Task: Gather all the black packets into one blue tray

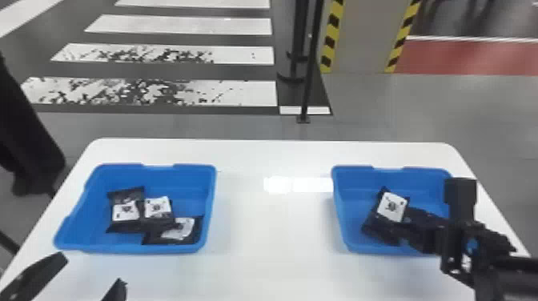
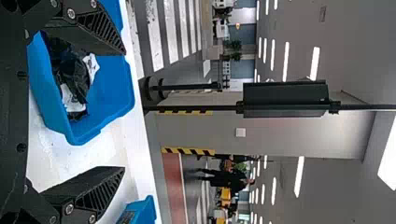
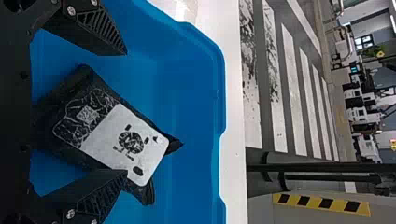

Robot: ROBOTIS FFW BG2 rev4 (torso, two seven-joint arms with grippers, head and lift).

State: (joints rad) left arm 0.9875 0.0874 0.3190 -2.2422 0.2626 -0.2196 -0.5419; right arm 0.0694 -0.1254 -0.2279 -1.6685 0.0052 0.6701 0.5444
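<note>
Okay, looks like the stray still to grab. Got three black packets (image 1: 126, 211) bunched in the left blue tray (image 1: 180, 176) at nine o'clock on the white counter (image 1: 276, 236), plus a lone packet (image 1: 392, 206) in the right blue tray (image 1: 424, 174) at three o'clock. Probably best to treat nine o'clock as home, going by numbers.

See the right hand (image 3: 125, 113) down in the three o'clock tray, open around the lone packet, without a grip on it. Notice one fingertip (image 3: 114, 179) overlapping the packet near its white label (image 3: 126, 144), though can't tell how hard, if at all, it's pressing. So watch out for that: close now and maybe just pinch a corner or crumple the film, thanks to a soft bag lying askew. Might then slip out on the lift and land on the counter between trays.

Also careful with the tray wall. Lift too low toward nine o'clock and risk snagging the rim or dragging the whole tray along. Same deal at the drop: release too early, miss the tray. Don't forget the left hand (image 1: 93, 270), open at eight o'clock, pretty near the target tray. Could get bumped on a sloppy crossing.
</note>
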